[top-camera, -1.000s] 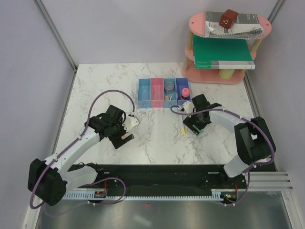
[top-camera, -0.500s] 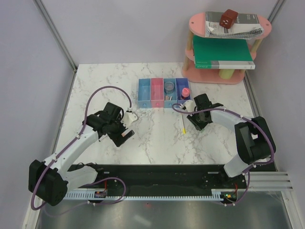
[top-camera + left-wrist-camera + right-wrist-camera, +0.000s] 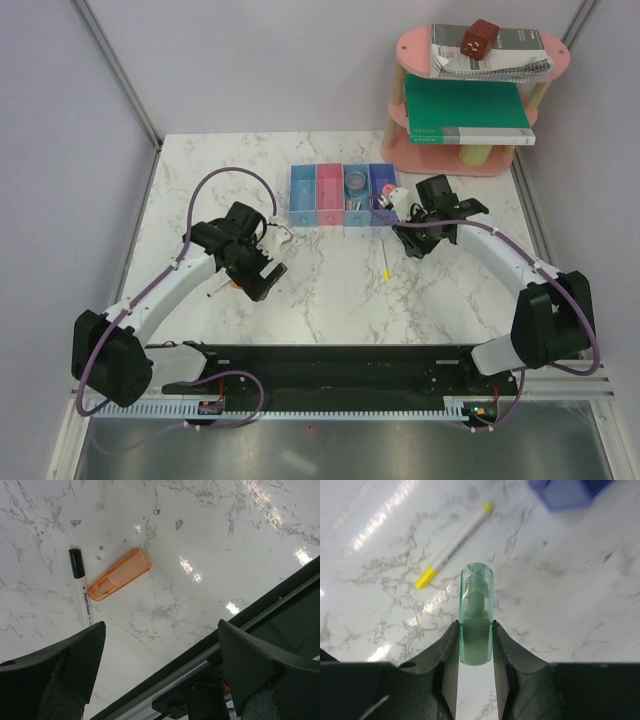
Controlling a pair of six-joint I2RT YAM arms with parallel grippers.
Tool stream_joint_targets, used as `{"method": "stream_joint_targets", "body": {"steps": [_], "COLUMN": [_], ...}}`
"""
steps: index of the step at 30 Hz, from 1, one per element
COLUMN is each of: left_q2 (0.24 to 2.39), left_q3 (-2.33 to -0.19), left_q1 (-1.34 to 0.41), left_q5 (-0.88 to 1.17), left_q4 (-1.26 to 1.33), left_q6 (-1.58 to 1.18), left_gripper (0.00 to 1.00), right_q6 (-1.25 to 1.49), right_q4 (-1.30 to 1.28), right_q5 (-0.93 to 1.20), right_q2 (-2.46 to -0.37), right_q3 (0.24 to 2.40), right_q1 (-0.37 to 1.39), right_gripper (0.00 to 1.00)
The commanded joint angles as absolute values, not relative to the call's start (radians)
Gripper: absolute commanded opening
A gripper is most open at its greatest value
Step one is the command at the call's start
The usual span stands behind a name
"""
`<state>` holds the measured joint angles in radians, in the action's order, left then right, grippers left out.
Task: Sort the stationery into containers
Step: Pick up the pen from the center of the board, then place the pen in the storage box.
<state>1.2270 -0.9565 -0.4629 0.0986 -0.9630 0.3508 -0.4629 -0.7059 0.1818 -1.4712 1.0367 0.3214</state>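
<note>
stretching between pale lilac walls (image 3: 250, 60), a white marble table (image 3: 200, 180) is carrying one pink shelf (image 3: 430, 155) at its far right corner and one joined row of four bins (image 3: 304, 196) near the middle of the far edge. two pens, one orange stick (image 3: 119, 574) and one green highlighter (image 3: 476, 610) are showing outside the bins. the right gripper (image 3: 476, 625) is pinching the green highlighter just on the near side of the dark blue bin (image 3: 381, 178), the highlighter's long axis running along the fingers and its rounded end pointing away from the wrist. the yellow pen (image 3: 452, 547) is lying right of the table's middle, running roughly from near edge to far edge. the left gripper (image 3: 161, 630) is hanging wide open over the orange stick and the black-capped pen (image 3: 82, 587), left of the table's middle.
</note>
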Motion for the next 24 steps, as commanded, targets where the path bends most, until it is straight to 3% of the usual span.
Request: {"method": "stream_joint_targets", "body": {"steps": [1,11,24], "left_q2": [1.287,1.408,1.449], "left_q3": [-1.046,-1.138,-1.111], "left_q1": [-0.451,-0.448,-0.44], "left_q5": [0.129,0.172,0.143], "left_q4": [-1.011,-1.045,-1.052], "left_q6": [0.27,0.193,0.213], "left_gripper": [1.0,1.0,1.0], "right_q6": [-0.488,-0.436,-0.39], "right_q4": [-0.779,-0.631,-0.543], "right_q5": [0.329,0.393,0.387], "right_q2": [-1.402,-1.552,-2.051], "right_q3": [1.235,1.504,1.925], "right_q1": [0.321,0.373,0.456], "right_gripper": [0.25,0.26,0.26]}}
